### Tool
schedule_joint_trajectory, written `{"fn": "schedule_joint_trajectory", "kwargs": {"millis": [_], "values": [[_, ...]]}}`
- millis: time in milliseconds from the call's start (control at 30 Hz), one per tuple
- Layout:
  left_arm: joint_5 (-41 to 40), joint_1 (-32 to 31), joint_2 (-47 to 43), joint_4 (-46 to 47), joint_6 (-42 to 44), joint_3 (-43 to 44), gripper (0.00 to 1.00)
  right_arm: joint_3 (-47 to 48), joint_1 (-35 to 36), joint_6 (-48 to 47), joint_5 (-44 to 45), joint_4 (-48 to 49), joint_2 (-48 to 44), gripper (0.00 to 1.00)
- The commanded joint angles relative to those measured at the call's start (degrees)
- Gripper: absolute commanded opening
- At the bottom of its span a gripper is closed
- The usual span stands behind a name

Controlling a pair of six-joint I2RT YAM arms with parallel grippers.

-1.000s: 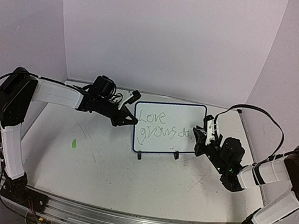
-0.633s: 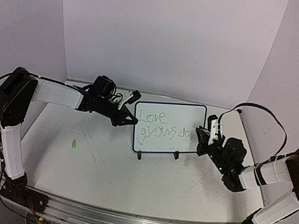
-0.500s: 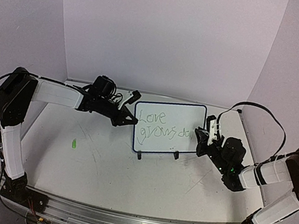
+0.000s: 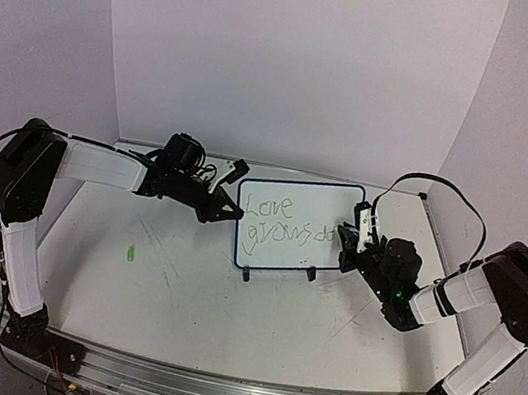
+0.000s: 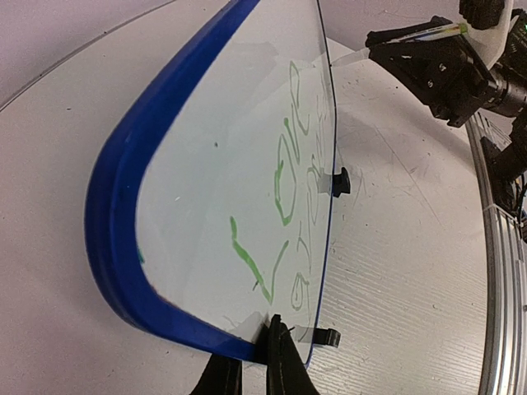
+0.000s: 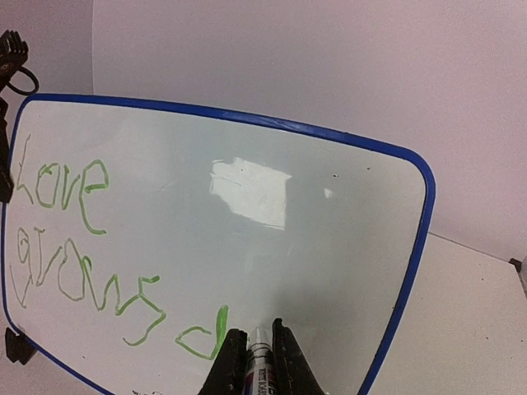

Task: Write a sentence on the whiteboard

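The glossy white, blue-rimmed whiteboard (image 4: 295, 225) looks light, stiff and slippery; the left end effector (image 5: 251, 364) pinches its rim. The right end effector (image 4: 349, 240) grasps a white marker (image 6: 259, 355).

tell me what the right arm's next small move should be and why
Probably slide the marker in the right gripper a little further along the line and start the next letter. It points at the whiteboard just right of the last d, the sentence looks unfinished, and the left gripper pinches the board's edge.
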Motion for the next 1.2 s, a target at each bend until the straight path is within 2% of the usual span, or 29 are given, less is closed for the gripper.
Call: {"fn": "schedule_joint_trajectory", "kwargs": {"millis": [0, 467, 733, 1167], "values": [[-12.2, 0.4, 4.8, -10.1, 8.0, -2.5, 0.00, -0.3, 0.0, -0.4, 0.7, 7.6, 1.6, 0.00], [-12.1, 0.4, 4.8, -10.3, 8.0, -2.2, 0.00, -1.1, 0.0, 0.5, 1.1, 8.2, 2.0, 0.00], [-12.3, 0.4, 4.6, -10.3, 8.0, -2.3, 0.00, -0.5, 0.1, 1.3, 0.8, 4.6, 1.3, 0.00], [-12.2, 0.4, 4.9, -10.4, 8.1, -2.0, 0.00, 1.3, 0.6, -1.5, 2.0, 5.8, 1.7, 0.00]]}}
